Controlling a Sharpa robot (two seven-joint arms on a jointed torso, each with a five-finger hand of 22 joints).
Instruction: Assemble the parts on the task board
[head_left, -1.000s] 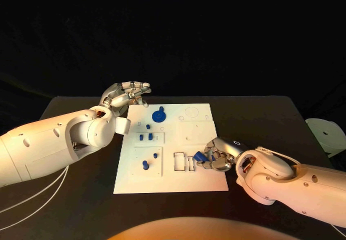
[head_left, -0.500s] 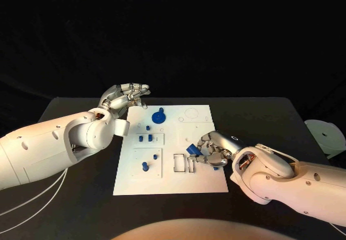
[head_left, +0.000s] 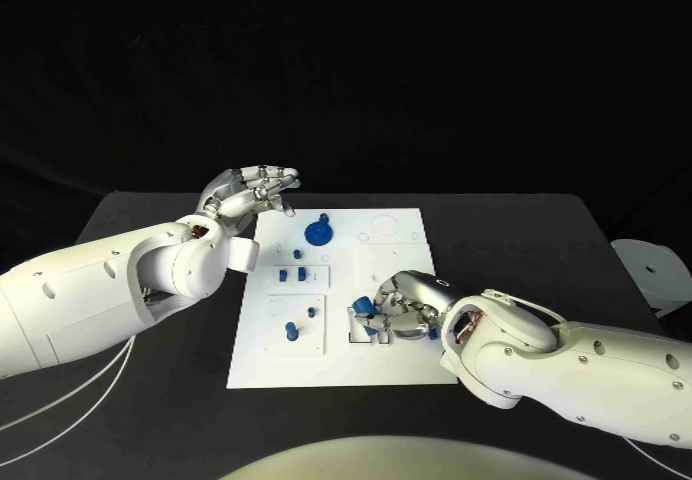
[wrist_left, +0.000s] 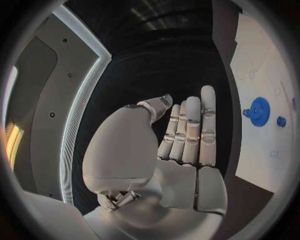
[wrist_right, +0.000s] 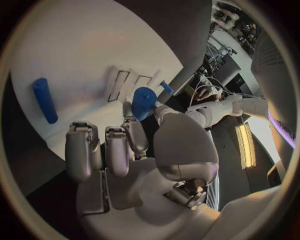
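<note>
Right hand (head_left: 408, 306) pinches 1 blue peg (wrist_right: 143, 101) at centre frame over the slots (head_left: 369, 325) of the white board (head_left: 389, 365); advise squaring it before pressing; left hand (head_left: 248, 192), upper left, is empty, fingers apart.

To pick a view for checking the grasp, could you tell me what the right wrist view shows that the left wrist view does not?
Right wrist view: the right hand pinches a blue part over the rectangular slots, and a blue cylinder lies on the task board.
Left wrist view: the left hand, holding nothing, and a blue gear.
Both: the white task board.
</note>
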